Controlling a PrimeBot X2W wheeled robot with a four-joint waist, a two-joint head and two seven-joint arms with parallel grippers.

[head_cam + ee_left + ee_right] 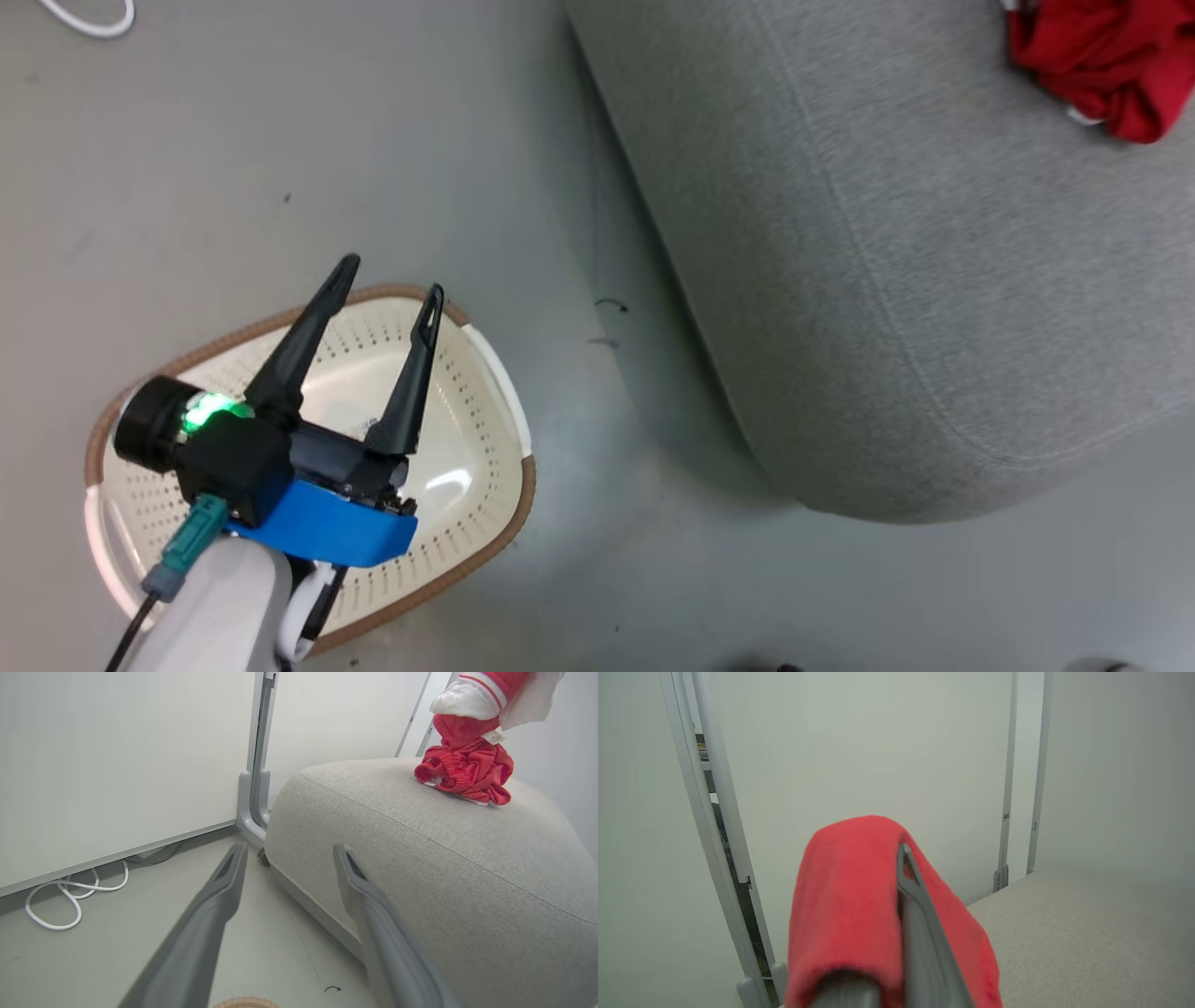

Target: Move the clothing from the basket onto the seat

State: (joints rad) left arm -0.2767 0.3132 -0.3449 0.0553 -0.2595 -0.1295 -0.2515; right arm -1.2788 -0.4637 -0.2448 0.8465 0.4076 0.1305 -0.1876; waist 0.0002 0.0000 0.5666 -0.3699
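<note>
The cream basket (509, 523) with its brown rim stands on the floor at the lower left, its perforated inside bare. My left gripper (393, 276) hovers over it, open with nothing between the fingers, and points toward the sofa in the left wrist view (290, 848). On the grey sofa (887, 280) a bunched red garment (1102, 56) lies at the far right. In the left wrist view this red bunch (467, 772) rests on the sofa (420, 858), with red-striped white trim (472, 700) hanging above it. My right gripper (882, 858) is shut on red fabric (845, 896) draped over its fingers, above the sofa (1087, 933).
Grey floor (597, 448) separates the basket from the sofa's rounded edge. A white cable (70, 896) loops along the base of a pale wall panel, beside a grey metal post (254, 788) at the sofa's far corner. The basket rim (245, 1003) shows just under my left fingers.
</note>
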